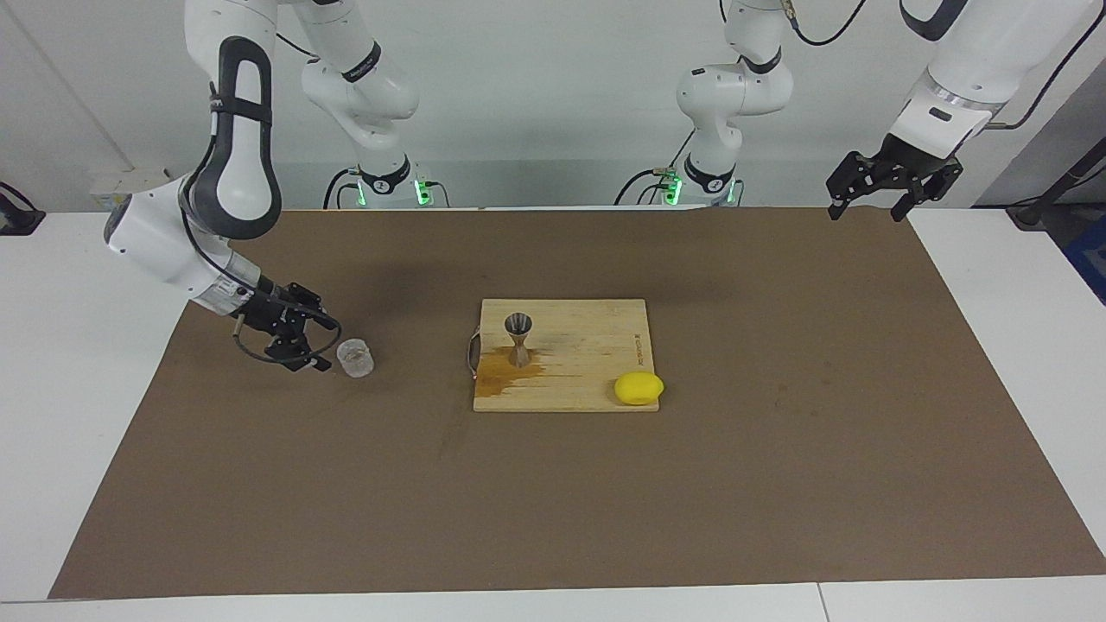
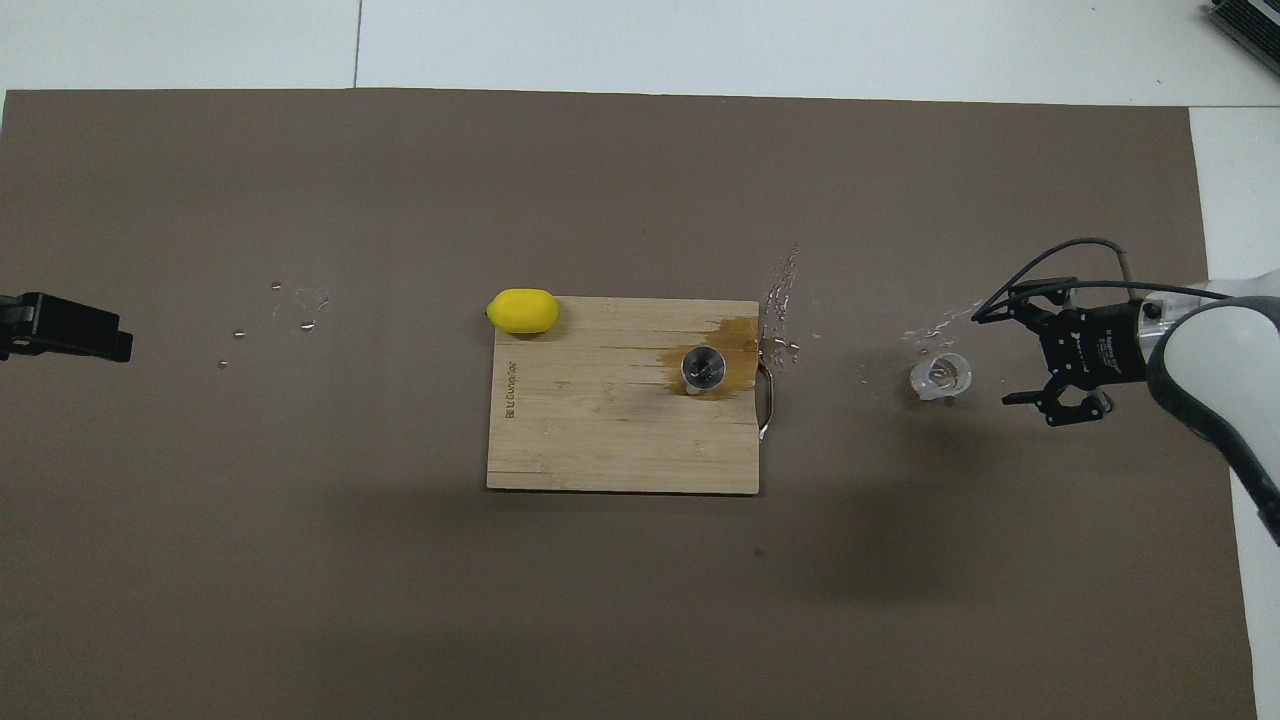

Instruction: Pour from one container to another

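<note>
The small clear glass cup [image 1: 355, 358] stands upright on the brown mat toward the right arm's end; it also shows in the overhead view [image 2: 940, 375]. My right gripper [image 1: 328, 345] is raised above the mat, open, its fingers pointing at the cup from above and to the side; in the overhead view [image 2: 995, 360] the cup lies just outside the fingertips. The steel jigger [image 1: 518, 339] stands upright on the wooden cutting board [image 1: 587, 363], also seen from above [image 2: 703, 366]. My left gripper [image 1: 867, 212] waits raised and open, empty, over the mat's edge at the left arm's end.
A yellow lemon [image 1: 638, 388] lies at the board's corner farthest from the robots, toward the left arm's end. A wet brown stain [image 1: 505, 371] spreads on the board around the jigger. Water droplets [image 2: 780, 300] dot the mat between board and cup.
</note>
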